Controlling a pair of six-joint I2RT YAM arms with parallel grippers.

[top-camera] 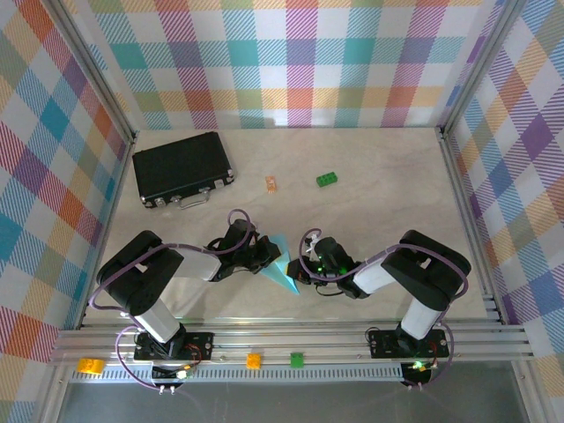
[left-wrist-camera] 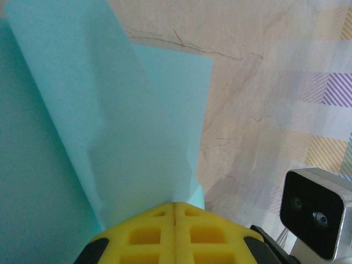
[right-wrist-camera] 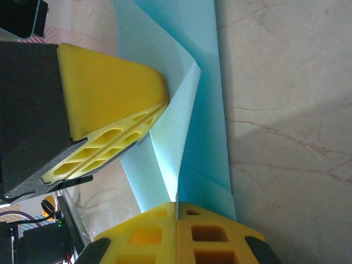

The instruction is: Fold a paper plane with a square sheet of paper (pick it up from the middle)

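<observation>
**Inspector:** Firstly, the pincers. State of each?

**Assistant:** Left gripper (left-wrist-camera: 175,204): yellow fingers pressed together, clenched on the paper plane (left-wrist-camera: 110,110), which rises out from between the tips. Right gripper (right-wrist-camera: 177,204): likewise clamped, with a folded edge of the light blue paper pinched in the seam between its fingers.

**Inspector:** Position of the plane?

**Assistant:** Held between the two grippers, which face each other closely. The left one grips it from its left side, the right one from its right. Its point lies toward the arm bases, its wider end away from them. Whether it touches the table (top-camera: 379,211) I cannot tell.

**Inspector:** Surroundings?

**Assistant:** Beyond the grippers and well apart from them are a small orange piece (top-camera: 270,183) and a green brick (top-camera: 327,180), with a gap between the two. Farther out, left of the left gripper, is a black case (top-camera: 182,167), closed and lying flat.
</observation>
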